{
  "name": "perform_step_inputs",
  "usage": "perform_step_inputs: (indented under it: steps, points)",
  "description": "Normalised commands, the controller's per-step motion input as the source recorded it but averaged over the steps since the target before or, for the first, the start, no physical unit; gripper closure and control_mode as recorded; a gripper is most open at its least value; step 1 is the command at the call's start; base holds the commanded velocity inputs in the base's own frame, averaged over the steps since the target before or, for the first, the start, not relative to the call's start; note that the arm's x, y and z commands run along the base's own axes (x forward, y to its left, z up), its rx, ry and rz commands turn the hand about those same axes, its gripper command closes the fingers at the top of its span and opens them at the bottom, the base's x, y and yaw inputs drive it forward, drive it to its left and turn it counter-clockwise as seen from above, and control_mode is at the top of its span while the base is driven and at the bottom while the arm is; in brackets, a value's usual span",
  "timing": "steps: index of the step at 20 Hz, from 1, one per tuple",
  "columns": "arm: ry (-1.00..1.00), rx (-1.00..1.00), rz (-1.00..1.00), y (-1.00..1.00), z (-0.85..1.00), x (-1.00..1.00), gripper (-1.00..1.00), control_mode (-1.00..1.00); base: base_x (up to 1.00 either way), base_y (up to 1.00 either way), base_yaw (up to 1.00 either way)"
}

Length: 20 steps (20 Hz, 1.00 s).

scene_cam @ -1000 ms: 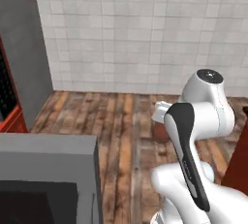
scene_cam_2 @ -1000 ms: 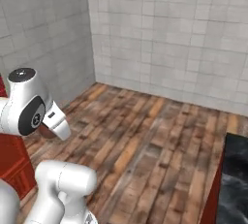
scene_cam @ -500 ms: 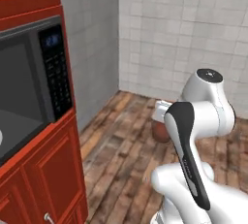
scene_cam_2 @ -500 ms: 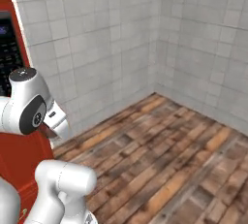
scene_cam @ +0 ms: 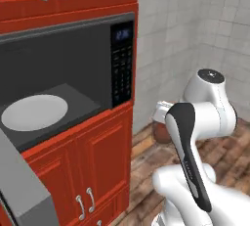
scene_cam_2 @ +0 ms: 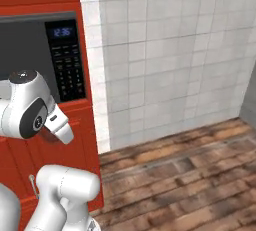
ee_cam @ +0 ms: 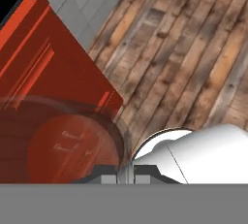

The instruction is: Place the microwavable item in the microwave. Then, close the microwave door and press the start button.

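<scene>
1. Red cabinets fill your left side, set against a pale tiled wall and a brown plank floor.
2. Built into those cabinets you have the microwave, its dark cavity exposed with a round white plate lying on its floor and the keypad panel on its right edge.
3. You can see the microwave door swung out toward you at the lower left of the left base view, grey and seen edge-on.
4. Your arm is folded up tight: the white elbow sits high, the dark-striped forearm drops down toward the base, and the wrist points out toward the cabinet corner.
5. Your hand is clenched, fingertips nearly meeting at the bottom of the hand view.
6. The microwavable item, a reddish-brown rounded cup, sits pinched at its rim in that hand, hanging beside the cabinet front, below the cavity and outside it; in the left base view it peeks out behind the forearm.
</scene>
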Motion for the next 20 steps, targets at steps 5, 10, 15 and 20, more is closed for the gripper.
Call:
perform_step_inputs:
  steps: [5,10,15,20]
  points:
    - [0.00,0.00,0.00,0.00,0.00,0.00,1.00,1.00,0.21,0.16,0.68]
    - [0.00,0.00,0.00,0.00,0.00,0.00,1.00,1.00,0.32,0.15,0.66]
    - [0.00,0.00,0.00,0.00,0.00,0.00,1.00,1.00,0.42,0.03,0.64]
    - [0.00,0.00,0.00,0.00,0.00,0.00,1.00,1.00,0.31,-0.03,0.52]
